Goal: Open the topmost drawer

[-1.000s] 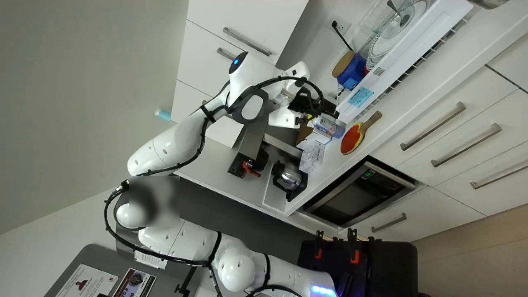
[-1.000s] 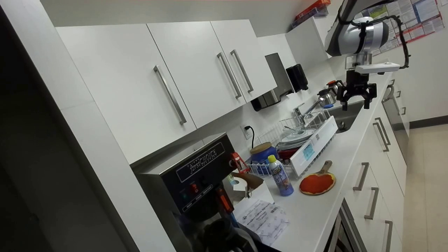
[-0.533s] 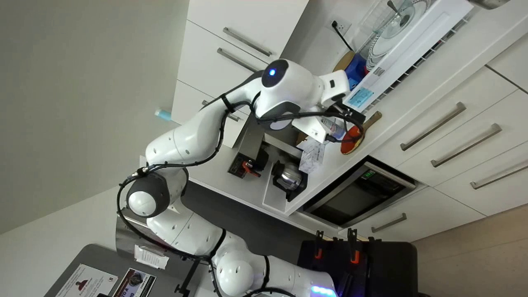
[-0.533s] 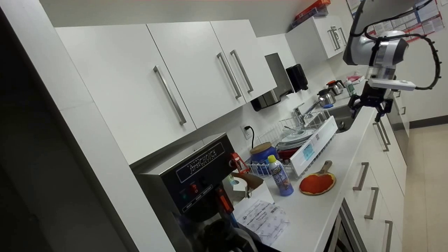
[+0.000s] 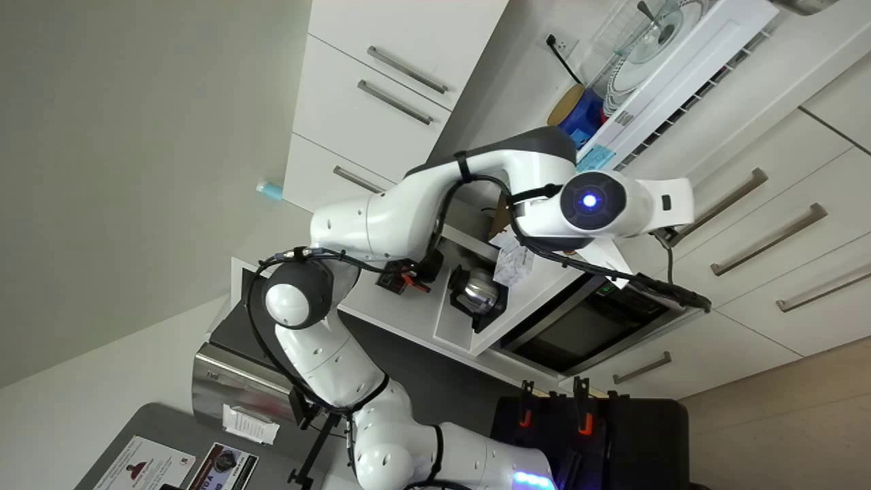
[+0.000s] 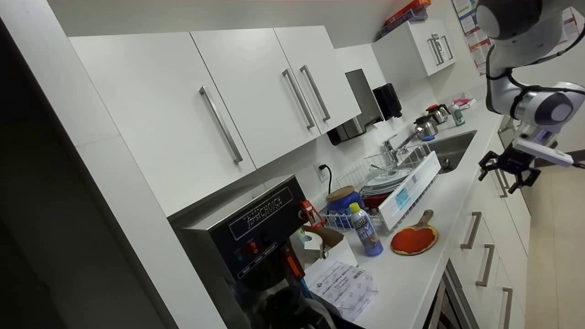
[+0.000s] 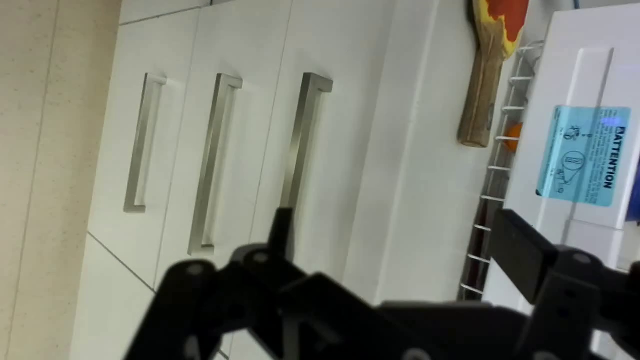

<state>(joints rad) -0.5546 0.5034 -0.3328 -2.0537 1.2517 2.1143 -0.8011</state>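
Note:
The topmost drawer (image 7: pixel 350 100) is a closed white front just below the counter edge. Its silver bar handle (image 7: pixel 302 135) lies partly behind one finger in the wrist view. The drawer also shows in both exterior views (image 5: pixel 796 153) (image 6: pixel 460 228). My gripper (image 7: pixel 395 225) is open and empty, its fingers wide apart. In an exterior view the gripper (image 6: pixel 497 184) hangs tilted in the air at the counter's front edge, above and apart from the drawer handles. In the remaining exterior view the hand covers the gripper and part of the top handle.
Similar drawers (image 7: pixel 240 125) lie below the top one. A red paddle (image 6: pixel 413 237), a spray can (image 6: pixel 366 230) and a dish rack (image 6: pixel 406 194) stand on the counter. A microwave (image 5: pixel 592 327) sits beside the drawers. A coffee machine (image 6: pixel 265 219) stands nearer that camera.
The arm has swung from above the counter outward over its front edge and lower, toward the drawers. The hand has tilted, and the gripper has stayed open.

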